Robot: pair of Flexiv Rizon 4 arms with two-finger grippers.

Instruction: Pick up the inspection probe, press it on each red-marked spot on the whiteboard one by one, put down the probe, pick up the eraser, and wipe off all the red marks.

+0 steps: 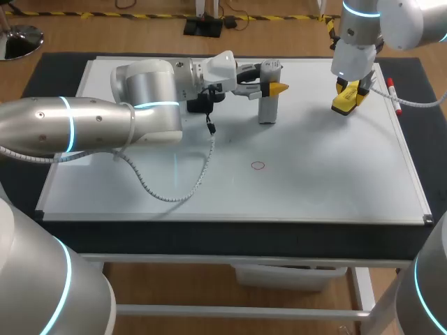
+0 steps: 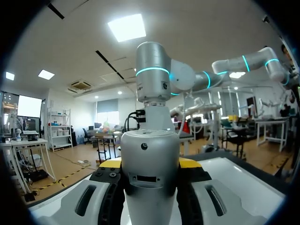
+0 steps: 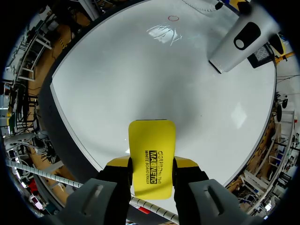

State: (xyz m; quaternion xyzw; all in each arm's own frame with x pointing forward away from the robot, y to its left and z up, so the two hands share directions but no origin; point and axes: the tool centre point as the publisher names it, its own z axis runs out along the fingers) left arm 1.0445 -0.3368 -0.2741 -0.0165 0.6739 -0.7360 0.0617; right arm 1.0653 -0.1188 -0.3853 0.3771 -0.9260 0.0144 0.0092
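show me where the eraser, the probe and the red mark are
eraser (image 3: pixel 152 157): right wrist view, middle of its yellow face
probe (image 1: pixel 268 109): head view, lower part of its pale body
red mark (image 1: pixel 258 165): head view, centre of the small circle

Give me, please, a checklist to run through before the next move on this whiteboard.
1. Is the probe clamped in the left hand: ok.
2. Is the eraser gripped by the right hand: ok, a finger on each side.
3. Is the red mark in plain sight on the whiteboard: ok.
4. Is the probe on that mark: not ok, it stands farther back.
5. Are further marks hidden under the left arm: cannot tell.
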